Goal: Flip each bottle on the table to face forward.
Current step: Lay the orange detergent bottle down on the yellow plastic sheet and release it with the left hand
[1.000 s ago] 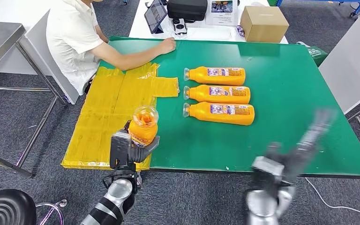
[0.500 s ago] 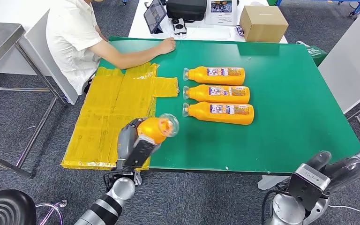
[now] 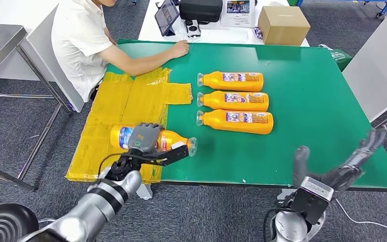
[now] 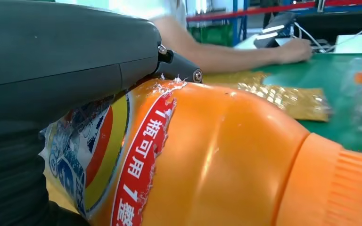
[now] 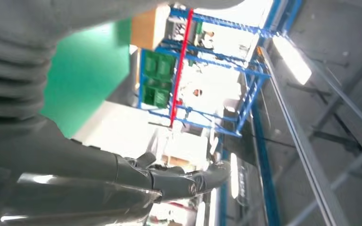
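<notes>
Head view has the left hand (image 3: pixel 143 143) wrapped around the orange bottle (image 3: pixel 166 140), lying over the table's (image 3: pixel 307 126) near-left edge: rigid, probably heavy, slick, best gripped mid-body; the right hand (image 3: pixel 340 169) hangs spread, empty.

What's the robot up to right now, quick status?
Left hand grips an orange bottle, lying sideways over the yellow sheet. Right hand open, holding nothing. Three bottles lie on the green table. Nothing in the way.
</notes>
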Robot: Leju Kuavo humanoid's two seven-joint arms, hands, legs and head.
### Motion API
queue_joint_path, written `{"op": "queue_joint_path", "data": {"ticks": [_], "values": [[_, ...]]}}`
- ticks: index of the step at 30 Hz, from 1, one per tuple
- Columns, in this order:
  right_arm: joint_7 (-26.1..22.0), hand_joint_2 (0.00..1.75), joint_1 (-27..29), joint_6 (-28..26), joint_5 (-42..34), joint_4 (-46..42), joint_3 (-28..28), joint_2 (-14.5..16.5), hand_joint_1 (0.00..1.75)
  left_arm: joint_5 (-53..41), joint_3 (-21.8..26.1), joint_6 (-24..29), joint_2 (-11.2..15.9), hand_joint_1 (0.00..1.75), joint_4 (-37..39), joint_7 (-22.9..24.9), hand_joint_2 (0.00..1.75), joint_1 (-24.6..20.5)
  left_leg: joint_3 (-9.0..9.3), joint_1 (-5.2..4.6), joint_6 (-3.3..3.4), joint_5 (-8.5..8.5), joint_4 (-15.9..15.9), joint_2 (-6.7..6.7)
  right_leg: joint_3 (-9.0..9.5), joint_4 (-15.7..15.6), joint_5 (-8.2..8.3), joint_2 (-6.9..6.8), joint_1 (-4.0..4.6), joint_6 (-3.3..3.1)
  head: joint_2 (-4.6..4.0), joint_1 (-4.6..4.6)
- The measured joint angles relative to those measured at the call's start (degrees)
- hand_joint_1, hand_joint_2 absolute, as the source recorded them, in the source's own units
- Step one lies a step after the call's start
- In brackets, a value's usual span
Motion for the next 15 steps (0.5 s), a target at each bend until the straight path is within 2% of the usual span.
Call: {"op": "queue_joint_path", "data": {"ticks": [3,7,14,15], "values": [[0.00,1.75,0.49,-0.01,-0.72,1.26,1.02,0.00,0.00,-3.92,-1.35,-2.01,0.54,1.75,2.47,1.00,1.75,-3.45,0.00,0.00,0.00,0.00,0.00,0.00,0.00,0.00,0.00,0.00,0.00,0.00,0.00,-0.01],[0.00,1.75,0.99,-0.01,-1.50,3.23,2.27,0.00,0.00,-3.08,-2.26,-5.51,0.77,0.39,4.72,0.27,1.75,-5.69,0.00,0.00,0.00,0.00,0.00,0.00,-0.01,0.00,0.00,0.00,0.00,0.00,0.00,-0.01],[0.00,1.75,1.08,-0.01,-3.26,7.24,4.57,0.00,0.00,0.34,-2.47,-14.63,0.20,0.35,10.55,-0.16,1.75,-8.66,0.00,0.01,0.00,0.00,0.00,0.00,-0.02,0.00,-0.01,0.00,0.00,0.00,0.00,-0.01],[0.00,1.75,1.08,-0.01,-3.30,7.62,4.78,0.00,0.00,0.50,-2.47,-14.97,0.14,0.42,11.16,-0.16,1.75,-8.92,0.00,0.01,0.00,0.00,0.00,0.00,-0.01,0.00,-0.01,0.00,0.00,0.00,0.00,-0.01]]}}
